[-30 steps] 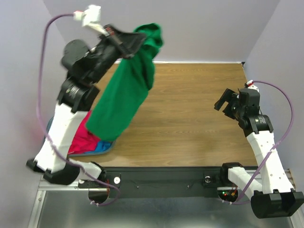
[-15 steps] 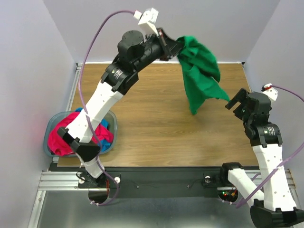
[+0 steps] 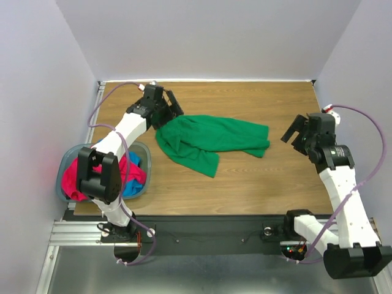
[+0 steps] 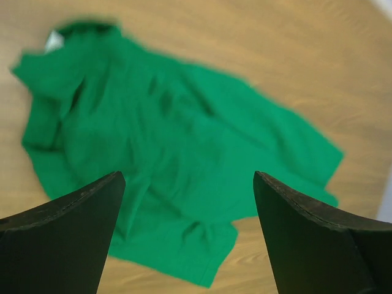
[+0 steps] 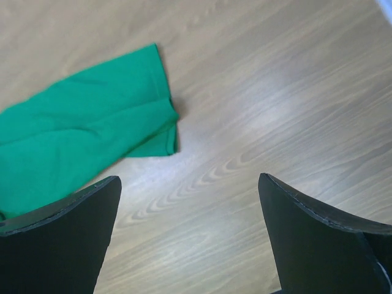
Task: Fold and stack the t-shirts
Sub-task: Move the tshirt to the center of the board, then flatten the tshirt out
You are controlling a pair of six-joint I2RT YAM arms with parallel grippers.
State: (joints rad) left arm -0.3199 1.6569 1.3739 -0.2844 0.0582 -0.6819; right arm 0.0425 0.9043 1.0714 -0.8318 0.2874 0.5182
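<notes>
The green t-shirt (image 3: pixel 208 142) lies crumpled on the wooden table, spread from centre left towards the right. My left gripper (image 3: pixel 173 113) hovers at its far-left edge, open and empty. In the left wrist view the green t-shirt (image 4: pixel 171 141) lies below the left gripper (image 4: pixel 187 184). My right gripper (image 3: pixel 293 136) is open, just right of the shirt and apart from it. The right wrist view has a corner of the green t-shirt (image 5: pixel 79 135) up left of the right gripper (image 5: pixel 190 180). The pink-red t-shirt (image 3: pixel 76 176) and blue t-shirt (image 3: pixel 132 177) lie bunched in the basket.
A grey-blue plastic basket (image 3: pixel 146 154) stands at the table's near-left corner, under my left arm. Purple walls close off the left, back and right sides. Bare wooden table (image 3: pixel 245 184) runs in front of the green shirt.
My left arm swung the green t-shirt from above the basket across the table, lowered it flat and opened. The right gripper shifted slightly and stayed open.
</notes>
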